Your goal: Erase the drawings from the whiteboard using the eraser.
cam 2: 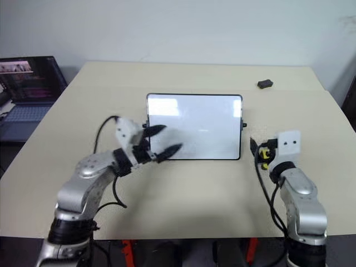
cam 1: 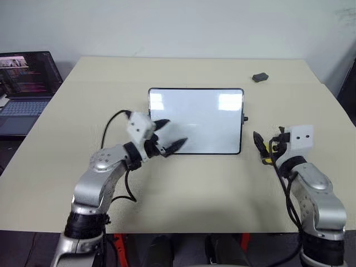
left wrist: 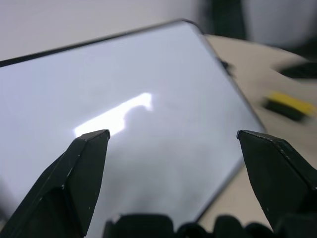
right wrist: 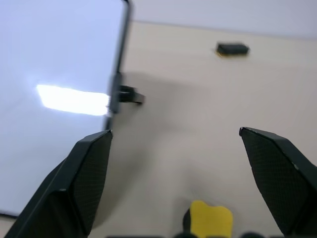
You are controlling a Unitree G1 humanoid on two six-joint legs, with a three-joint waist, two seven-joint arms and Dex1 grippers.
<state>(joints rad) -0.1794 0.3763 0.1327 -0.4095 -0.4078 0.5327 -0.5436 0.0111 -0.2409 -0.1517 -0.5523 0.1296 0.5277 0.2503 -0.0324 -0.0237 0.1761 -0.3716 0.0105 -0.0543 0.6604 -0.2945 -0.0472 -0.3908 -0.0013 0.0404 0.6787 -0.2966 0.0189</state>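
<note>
The whiteboard (cam 1: 206,111) stands upright in the middle of the table, black-framed, with a small knob on its right side (right wrist: 130,95). The drawings are out of view: its face reads as bare white with glare. My left gripper (cam 1: 169,135) hovers in front of the board's left side, open and empty, its fingers (left wrist: 81,163) spread wide before the white surface. The yellow eraser (left wrist: 289,104) rests on the table just right of the board. My right gripper (right wrist: 173,131) stands open over it, and the eraser (right wrist: 210,218) lies loose low between the finger bases.
A small dark grey object (cam 1: 260,77) sits at the table's far right. An open laptop (cam 1: 25,83) stands off the table's left side. The beige table (cam 1: 183,189) stretches bare between the board and its near edge.
</note>
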